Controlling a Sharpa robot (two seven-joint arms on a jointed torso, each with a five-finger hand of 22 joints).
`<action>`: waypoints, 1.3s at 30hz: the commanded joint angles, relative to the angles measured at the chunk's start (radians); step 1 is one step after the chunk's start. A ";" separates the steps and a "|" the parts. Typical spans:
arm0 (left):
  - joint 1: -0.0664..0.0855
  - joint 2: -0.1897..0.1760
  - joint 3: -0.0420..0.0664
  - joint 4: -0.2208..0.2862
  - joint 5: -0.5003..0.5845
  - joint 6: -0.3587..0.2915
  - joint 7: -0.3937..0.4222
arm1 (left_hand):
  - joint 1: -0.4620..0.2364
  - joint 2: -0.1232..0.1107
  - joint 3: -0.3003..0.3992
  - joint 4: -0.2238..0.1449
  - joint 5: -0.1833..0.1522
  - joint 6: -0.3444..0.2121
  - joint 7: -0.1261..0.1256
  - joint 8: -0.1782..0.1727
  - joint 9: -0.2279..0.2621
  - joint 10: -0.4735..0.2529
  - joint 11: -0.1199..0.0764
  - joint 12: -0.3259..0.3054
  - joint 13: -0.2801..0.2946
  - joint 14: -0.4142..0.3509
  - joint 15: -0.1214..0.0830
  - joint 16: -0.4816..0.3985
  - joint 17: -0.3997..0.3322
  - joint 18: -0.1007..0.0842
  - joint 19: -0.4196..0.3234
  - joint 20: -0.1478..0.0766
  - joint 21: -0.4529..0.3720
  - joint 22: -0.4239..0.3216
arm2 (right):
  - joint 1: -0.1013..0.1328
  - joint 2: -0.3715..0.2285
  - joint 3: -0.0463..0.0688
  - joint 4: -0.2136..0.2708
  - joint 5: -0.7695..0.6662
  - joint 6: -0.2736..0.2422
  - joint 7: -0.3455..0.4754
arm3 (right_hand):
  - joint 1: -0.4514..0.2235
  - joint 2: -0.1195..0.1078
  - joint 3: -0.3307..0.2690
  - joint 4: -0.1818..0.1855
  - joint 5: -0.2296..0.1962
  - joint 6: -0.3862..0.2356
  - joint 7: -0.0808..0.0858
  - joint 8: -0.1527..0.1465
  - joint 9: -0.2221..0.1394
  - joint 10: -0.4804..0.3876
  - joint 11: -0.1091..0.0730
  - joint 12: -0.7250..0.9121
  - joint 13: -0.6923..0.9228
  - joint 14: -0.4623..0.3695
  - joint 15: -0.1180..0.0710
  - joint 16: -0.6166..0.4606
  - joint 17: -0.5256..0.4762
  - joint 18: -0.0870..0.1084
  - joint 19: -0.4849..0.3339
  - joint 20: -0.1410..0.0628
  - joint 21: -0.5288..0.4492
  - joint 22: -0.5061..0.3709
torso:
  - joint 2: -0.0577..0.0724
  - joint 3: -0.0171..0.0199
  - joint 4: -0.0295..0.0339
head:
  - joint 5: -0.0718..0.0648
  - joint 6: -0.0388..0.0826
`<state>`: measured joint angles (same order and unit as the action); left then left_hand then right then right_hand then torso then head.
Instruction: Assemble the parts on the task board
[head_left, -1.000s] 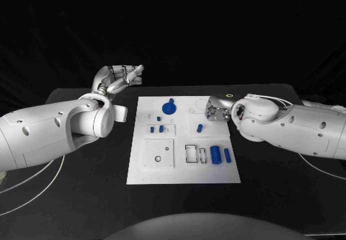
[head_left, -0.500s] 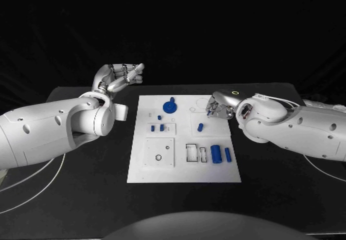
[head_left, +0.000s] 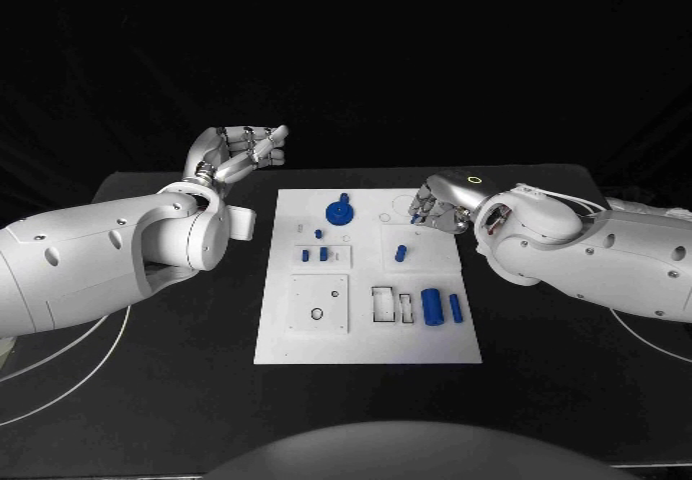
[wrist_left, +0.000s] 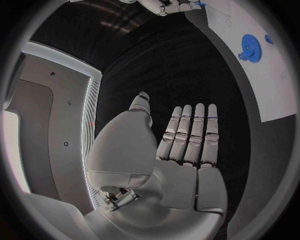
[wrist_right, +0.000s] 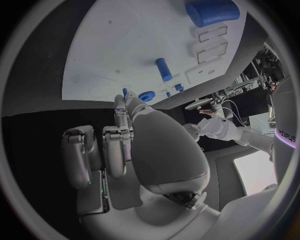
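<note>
The white task board (head_left: 368, 340) lies in the middle of the black table. On it sit a blue gear (head_left: 339, 212), three small blue pegs (head_left: 313, 256), another blue peg (head_left: 400, 254) and two blue cylinders (head_left: 440, 306). My right hand (head_left: 437, 208) hovers at the board's far right edge and pinches a small blue part (head_left: 420, 213), which appears at its fingertips in the right wrist view (wrist_right: 125, 92). My left hand (head_left: 238, 150) is raised beyond the board's far left corner, holding nothing. Its fingers (wrist_left: 190, 135) are half curled and the thumb reaches toward their tips.
Rectangular slots (head_left: 384, 305) and a square plate with a dark ring (head_left: 316, 317) lie in the board's near half. Both thick white forearms flank the board, the left (head_left: 101, 260) and the right (head_left: 606, 255). Bare black table (head_left: 361, 410) lies in front of the board.
My right hand has risen from the board's right part and drawn back toward its far right edge, carrying the small blue part. The left hand has stayed put.
</note>
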<state>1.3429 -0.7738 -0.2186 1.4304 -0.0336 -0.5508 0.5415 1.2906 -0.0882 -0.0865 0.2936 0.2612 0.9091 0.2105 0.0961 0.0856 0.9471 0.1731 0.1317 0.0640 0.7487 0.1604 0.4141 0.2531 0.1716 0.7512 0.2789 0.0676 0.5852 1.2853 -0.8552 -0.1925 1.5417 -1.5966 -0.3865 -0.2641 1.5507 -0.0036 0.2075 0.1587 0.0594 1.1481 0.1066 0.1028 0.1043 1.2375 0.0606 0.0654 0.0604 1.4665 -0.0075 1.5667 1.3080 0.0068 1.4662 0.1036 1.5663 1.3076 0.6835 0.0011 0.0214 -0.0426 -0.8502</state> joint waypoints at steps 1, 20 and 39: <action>0.001 0.004 0.001 -0.002 0.003 0.012 0.005 | 0.000 0.011 0.006 0.002 -0.004 -0.005 0.001 0.006 0.001 -0.007 0.001 0.003 0.001 -0.006 -0.003 0.007 -0.002 0.012 0.006 0.001 0.000 -0.001 | 0.007 -0.005 0.001 0.017 -0.003 -0.025 0.022 | -0.010 -0.004 0.005 0.003 0.000 -0.007 0.002 -0.005 -0.001 -0.004 0.001 -0.005 -0.001 0.104 0.005 0.004 0.263 -0.007 0.105 0.003 0.004 0.263 | -0.001 -0.0001 0.0009 | 0.003 0.000; -0.001 0.052 0.000 -0.048 0.003 0.027 0.000 | 0.000 0.012 0.006 0.002 -0.004 -0.006 0.001 0.007 0.001 -0.008 0.001 0.005 0.001 -0.007 -0.002 0.008 -0.004 0.011 0.007 0.001 0.000 -0.004 | 0.026 0.061 0.003 0.139 0.006 0.053 0.109 | -0.005 -0.003 0.015 0.001 0.002 -0.014 0.006 -0.014 -0.004 -0.016 0.005 -0.006 -0.001 0.104 0.010 0.004 0.263 -0.007 0.105 0.008 0.004 0.263 | -0.001 -0.0020 0.0040 | 0.031 -0.022; -0.004 0.074 0.000 -0.067 0.003 0.034 0.001 | 0.000 0.016 0.007 0.002 -0.004 -0.007 0.001 0.007 0.001 -0.009 0.001 0.006 0.001 -0.008 -0.002 0.009 -0.007 0.011 0.007 0.001 -0.001 -0.007 | 0.004 0.135 0.002 0.138 -0.084 0.188 0.138 | -0.002 -0.004 0.023 -0.002 0.003 -0.021 0.011 -0.021 -0.006 -0.027 0.009 -0.006 -0.001 0.104 0.014 0.004 0.263 -0.007 0.105 0.012 0.004 0.263 | 0.000 -0.0003 0.0012 | 0.056 -0.022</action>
<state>1.3387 -0.7017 -0.2189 1.3627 -0.0333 -0.5355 0.5357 1.2907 -0.0802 -0.0865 0.2936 0.2612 0.9091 0.2105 0.0999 0.0853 0.9471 0.1731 0.1317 0.0640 0.7487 0.1604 0.4186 0.2467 0.1716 0.7512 0.2790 0.0677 0.5788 1.2925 -0.7224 -0.1904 1.6802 -1.6280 -0.2553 -0.1452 1.5507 -0.0037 0.2240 0.1585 0.0592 1.1348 0.1188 0.0871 0.0994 1.2176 0.0728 0.0654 0.0608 1.4664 -0.0001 1.5667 1.3076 0.0067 1.4660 0.1113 1.5663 1.3081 0.6822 0.0002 0.0233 0.0114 -0.8727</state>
